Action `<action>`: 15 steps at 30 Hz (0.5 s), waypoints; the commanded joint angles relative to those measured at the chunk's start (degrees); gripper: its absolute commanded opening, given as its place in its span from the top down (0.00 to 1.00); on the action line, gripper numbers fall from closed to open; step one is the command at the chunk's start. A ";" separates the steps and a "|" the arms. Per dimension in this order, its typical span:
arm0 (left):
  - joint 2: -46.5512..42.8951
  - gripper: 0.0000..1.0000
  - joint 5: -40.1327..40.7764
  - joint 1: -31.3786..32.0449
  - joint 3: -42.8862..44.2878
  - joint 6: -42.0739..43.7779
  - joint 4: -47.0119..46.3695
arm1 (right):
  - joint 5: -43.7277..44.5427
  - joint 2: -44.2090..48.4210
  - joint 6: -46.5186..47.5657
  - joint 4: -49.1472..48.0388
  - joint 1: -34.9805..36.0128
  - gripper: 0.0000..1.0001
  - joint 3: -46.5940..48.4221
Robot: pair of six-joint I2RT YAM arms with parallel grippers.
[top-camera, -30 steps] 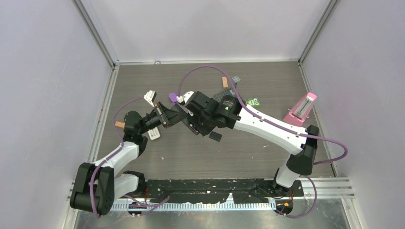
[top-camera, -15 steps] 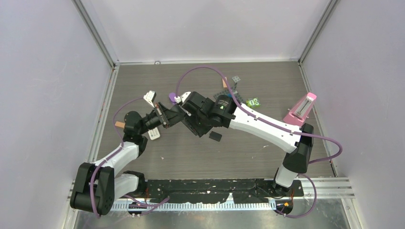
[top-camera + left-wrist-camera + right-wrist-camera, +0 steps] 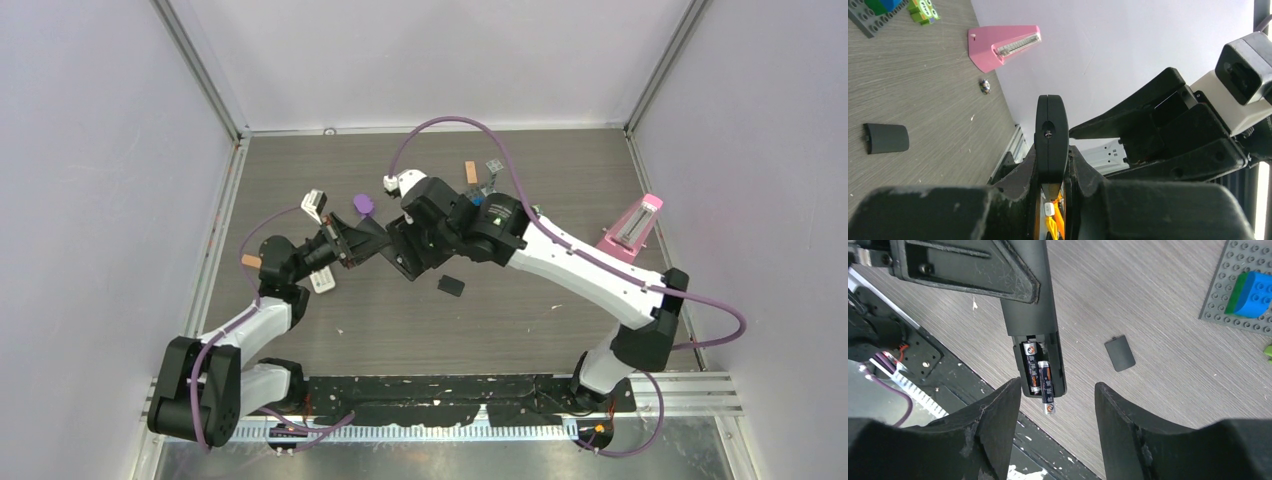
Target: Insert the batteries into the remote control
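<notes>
The black remote control (image 3: pixel 1031 300) is held off the table, its back turned toward the right wrist camera. My left gripper (image 3: pixel 1051 167) is shut on its edges. The battery bay at its end stands uncovered. One dark battery (image 3: pixel 1031 365) lies seated in the bay. Beside it a second battery (image 3: pixel 1046 387) lies askew, its silvery end poking past the remote's end. My right gripper (image 3: pixel 1058 390) hangs open just over that end, fingers apart from the batteries and holding nothing. In the top view my right gripper (image 3: pixel 407 256) meets my left gripper (image 3: pixel 357 243) mid-table.
The loose battery cover (image 3: pixel 1119 353) lies on the table, also seen as the cover (image 3: pixel 451 285). A grey brick plate (image 3: pixel 1215 300) with blue and green bricks, a pink metronome (image 3: pixel 630 228), an orange block (image 3: pixel 470 172) and a purple piece (image 3: pixel 363 204) lie around.
My right gripper has opened and let go of the second battery, leaving it partly in the bay. The right arm has risen a little. The left arm has held still.
</notes>
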State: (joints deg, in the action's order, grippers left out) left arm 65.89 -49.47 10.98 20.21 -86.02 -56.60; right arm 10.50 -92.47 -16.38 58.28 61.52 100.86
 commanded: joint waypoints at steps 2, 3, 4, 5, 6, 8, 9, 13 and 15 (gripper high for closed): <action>-0.57 1.00 1.36 0.09 -0.30 -2.88 -5.70 | 2.00 7.11 -4.55 -5.31 -1.21 0.36 -1.81; -0.86 1.00 1.70 0.09 -0.34 -3.30 -5.69 | 2.29 7.91 -5.07 -5.91 -1.46 0.35 -2.38; -1.19 1.00 2.18 0.09 -0.41 -3.90 -5.70 | 2.44 9.43 -6.30 -7.33 -1.61 0.32 -3.84; -1.77 1.00 2.84 0.14 -0.54 -4.65 -5.94 | 2.89 10.39 -7.00 -8.37 -1.89 0.30 -4.89; -2.39 1.00 4.03 0.10 -0.80 -5.89 -6.30 | 3.00 12.40 -8.73 -10.93 -2.04 0.25 -7.52; -4.58 1.00 8.72 0.09 -2.29 -9.94 -7.56 | 2.34 16.35 -11.67 -16.01 -2.90 0.20 -12.58; -6.01 1.00 10.52 0.09 -2.65 -11.40 -6.99 | 0.93 17.67 -12.81 -17.99 -3.66 0.19 -14.27; -13.05 1.00 14.81 0.11 -2.15 -12.73 1.74 | -2.99 24.56 -20.02 -30.74 -4.75 0.14 -24.04; -17.03 1.00 16.73 0.12 -1.57 -13.01 6.17 | -4.48 26.82 -22.92 -37.32 -4.76 0.13 -29.18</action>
State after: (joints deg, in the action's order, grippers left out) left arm 55.46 -38.94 10.98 17.19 -96.27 -55.68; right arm 9.28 -69.71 -30.76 37.43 56.97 77.67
